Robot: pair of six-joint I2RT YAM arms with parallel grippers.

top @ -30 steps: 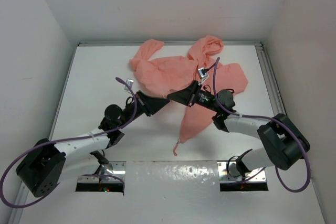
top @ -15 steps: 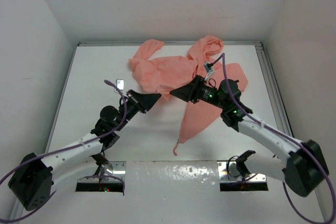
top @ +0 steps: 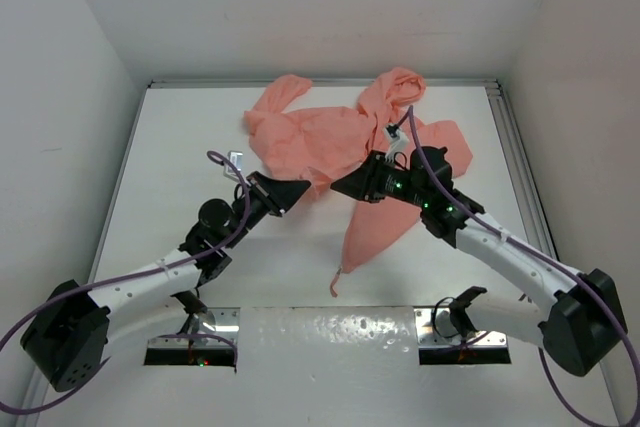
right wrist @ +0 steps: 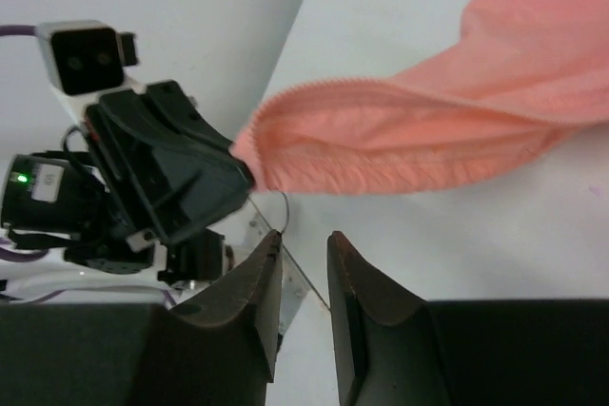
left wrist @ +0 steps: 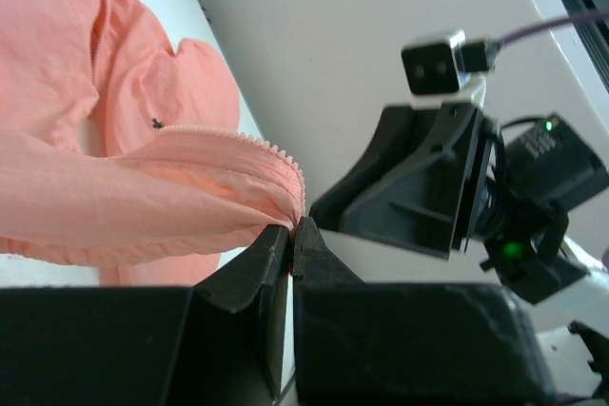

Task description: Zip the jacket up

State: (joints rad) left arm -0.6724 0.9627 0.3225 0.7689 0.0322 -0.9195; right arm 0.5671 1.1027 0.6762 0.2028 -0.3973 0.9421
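Note:
The salmon-pink jacket (top: 330, 142) lies crumpled at the back of the white table, one flap hanging toward the front. My left gripper (top: 303, 190) is shut on the jacket's zipper edge (left wrist: 276, 164) and holds it lifted; the teeth show above the pinched fold. My right gripper (top: 338, 189) faces the left one, a short way from it. Its jaws (right wrist: 303, 240) stand slightly apart with nothing between them, just below the lifted fold (right wrist: 381, 140).
The long front flap (top: 368, 232) ends in a thin tip (top: 336, 285) near the metal plates at the arm bases (top: 330, 332). White walls close in the table; a rail runs along the right edge (top: 512, 147).
The right arm opened its jaws a little and drew back slightly, its gripper now off the fabric. The left gripper shifted slightly while still holding the jacket edge.

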